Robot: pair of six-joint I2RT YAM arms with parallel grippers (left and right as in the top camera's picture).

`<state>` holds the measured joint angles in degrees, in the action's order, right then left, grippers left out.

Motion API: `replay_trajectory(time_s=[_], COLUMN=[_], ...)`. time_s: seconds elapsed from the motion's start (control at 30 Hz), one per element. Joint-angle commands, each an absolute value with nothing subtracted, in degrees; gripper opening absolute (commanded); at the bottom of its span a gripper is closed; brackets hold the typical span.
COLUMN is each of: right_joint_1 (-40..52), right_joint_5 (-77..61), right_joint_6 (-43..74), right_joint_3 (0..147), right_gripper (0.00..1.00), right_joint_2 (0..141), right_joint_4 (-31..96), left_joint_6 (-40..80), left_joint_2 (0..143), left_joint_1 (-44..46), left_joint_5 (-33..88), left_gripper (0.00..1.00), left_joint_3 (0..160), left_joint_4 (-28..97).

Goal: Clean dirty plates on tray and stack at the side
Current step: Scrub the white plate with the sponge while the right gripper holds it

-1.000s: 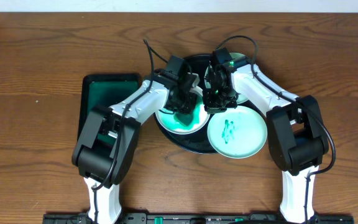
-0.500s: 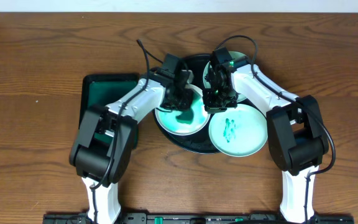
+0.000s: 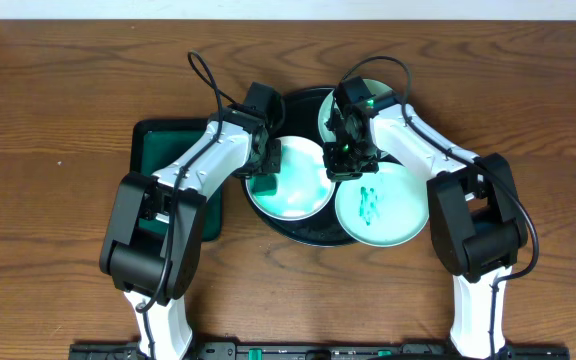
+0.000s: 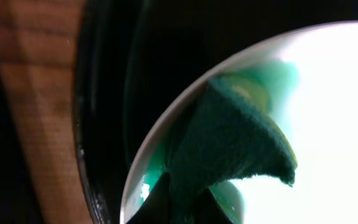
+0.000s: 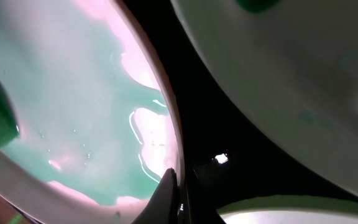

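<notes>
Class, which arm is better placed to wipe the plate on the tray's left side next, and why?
Left. The left gripper holds the green sponge at the edge of that plate; the right gripper only pinches its rim.

I see the overhead evenly lit and sharp, with only soft shadows on the table (image 3: 48,100). Both wrist views are blurred close-ups; the left one's plate (image 4: 340,124) glares white.
</notes>
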<state>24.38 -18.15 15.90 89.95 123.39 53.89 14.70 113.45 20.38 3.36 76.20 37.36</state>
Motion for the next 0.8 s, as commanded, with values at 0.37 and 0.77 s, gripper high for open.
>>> replay_trajectory(time_s=[0.37,0.77], right_joint_1=[24.8,24.8], right_joint_5=[-18.3,-18.3], right_joint_6=[14.5,14.5], right_joint_3=[90.1,90.1], right_gripper=[0.01,0.01], right_joint_2=[124.3,124.3], right_joint_4=[55.2,55.4], left_joint_6=[8.9,17.9], left_joint_2=[116.0,115.7], left_joint_1=[29.1,27.8], left_joint_5=[26.6,19.2], left_gripper=[0.07,0.07], left_joint_3=[73.8,73.9], left_joint_4=[35.0,33.9])
